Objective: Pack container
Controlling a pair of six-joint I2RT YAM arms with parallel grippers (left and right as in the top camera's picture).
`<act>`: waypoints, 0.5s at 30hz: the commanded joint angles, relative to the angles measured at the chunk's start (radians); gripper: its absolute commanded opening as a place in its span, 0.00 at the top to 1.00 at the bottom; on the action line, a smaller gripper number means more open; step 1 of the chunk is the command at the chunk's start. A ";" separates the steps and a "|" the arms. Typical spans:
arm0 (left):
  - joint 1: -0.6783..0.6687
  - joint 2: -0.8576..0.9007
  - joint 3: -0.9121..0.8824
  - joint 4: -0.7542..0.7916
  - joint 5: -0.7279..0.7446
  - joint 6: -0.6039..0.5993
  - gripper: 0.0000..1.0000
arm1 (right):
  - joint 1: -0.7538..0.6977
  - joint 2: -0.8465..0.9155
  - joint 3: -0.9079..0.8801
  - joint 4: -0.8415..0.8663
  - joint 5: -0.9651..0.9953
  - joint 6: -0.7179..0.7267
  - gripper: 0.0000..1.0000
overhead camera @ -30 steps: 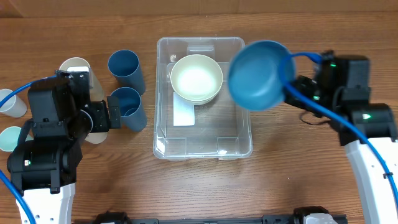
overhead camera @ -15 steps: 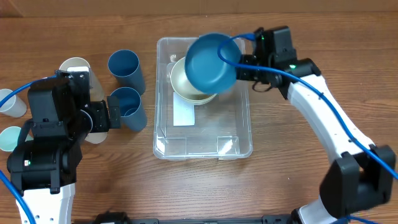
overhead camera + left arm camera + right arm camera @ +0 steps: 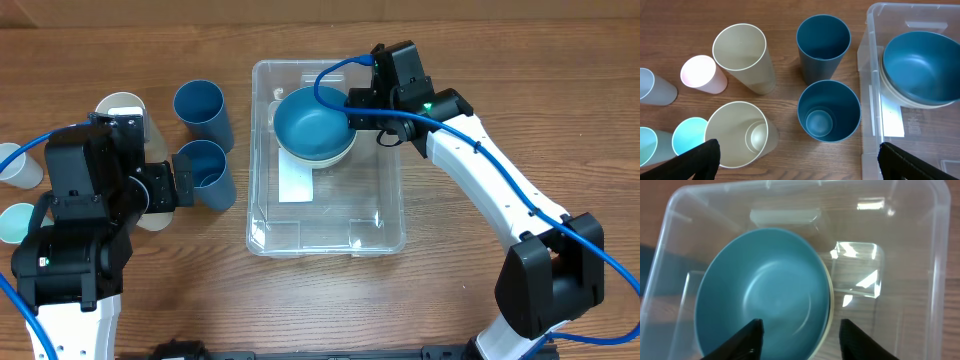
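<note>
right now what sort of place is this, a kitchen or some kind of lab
Most likely a robot lab workbench, not a kitchen: two robot arms at a wooden table, a clear plastic container holding nested bowls, and empty plastic cups beside it.

No words, numbers or brand marks can be read anywhere. A white label (image 3: 295,186) lies on the bottom of the clear container (image 3: 330,215), but its face looks blank in the overhead and left wrist views. Faint marks in the plastic beside it are too small to make out.
</note>
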 commanded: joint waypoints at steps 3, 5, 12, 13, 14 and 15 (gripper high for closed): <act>-0.006 0.003 0.022 0.003 -0.005 0.023 0.00 | -0.001 -0.070 0.031 0.011 -0.055 -0.009 0.29; -0.006 0.003 0.022 0.003 -0.005 0.023 0.00 | -0.004 -0.144 0.031 0.005 -0.053 -0.008 0.28; -0.006 0.003 0.022 0.003 -0.005 0.023 0.00 | -0.190 -0.454 0.031 -0.219 0.154 0.156 0.22; -0.006 0.003 0.022 0.003 -0.005 0.023 0.00 | -0.230 -0.478 0.031 -0.256 0.177 0.176 0.22; -0.006 0.003 0.022 0.003 -0.005 0.023 0.00 | -0.277 -0.495 0.031 -0.295 0.207 0.196 0.21; -0.006 0.003 0.022 0.003 -0.005 0.023 0.00 | -0.319 -0.501 0.031 -0.322 0.224 0.200 0.19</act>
